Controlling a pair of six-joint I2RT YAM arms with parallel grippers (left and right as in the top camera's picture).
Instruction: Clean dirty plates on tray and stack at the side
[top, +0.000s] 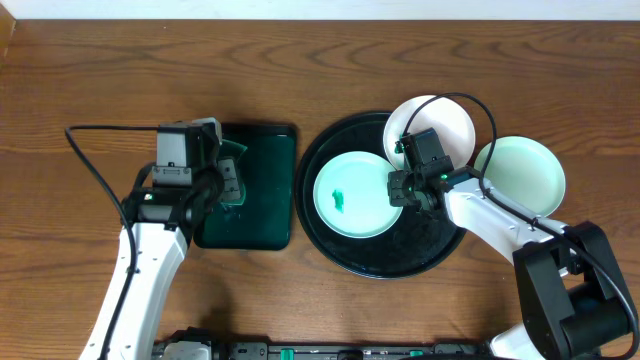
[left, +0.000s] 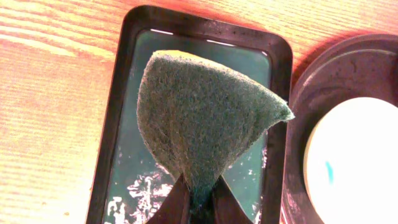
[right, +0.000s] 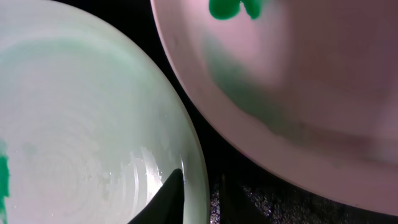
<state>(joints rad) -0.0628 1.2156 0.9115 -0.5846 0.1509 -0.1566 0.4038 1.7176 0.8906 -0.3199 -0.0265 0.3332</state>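
Left gripper (top: 230, 172): jaws pressed right together on 1 end of the sponge (left: 200, 106), with nothing else in their hold.
Sponge: its dark green scouring face is toward the wrist camera. It is narrow where it is pinched and fans wide away from the fingertips, over the green tray (left: 127, 149).
Green tray: rectangular, on the table (top: 100, 60) just left of the black tray (top: 400, 250). Its long axis runs away from the robot, and there are white flecks on its floor.
Right gripper (top: 398, 187): at the right-hand rim of the centre plate (top: 350, 215). 1 finger (right: 166, 198) lies over the inner side of that rim. The other is lost against the dark tray, the jaws stand slightly open, and I cannot tell whether they clamp the rim.
Centre plate: pale mint, flat and face up on the black tray, left of its middle. It is round, so it has no long axis, and it has 1 small green smear (top: 340, 198) near its middle.
White plate (top: 440, 120): face up at the black tray's far right edge, partly past its rim, with green blobs (right: 233, 7) near its own rim. It is close to the centre plate, with a dark gap between the 2 in the right wrist view.
Outer plate (top: 525, 175): pale mint, face up on the table, off the black tray to its right, just beside the white plate.
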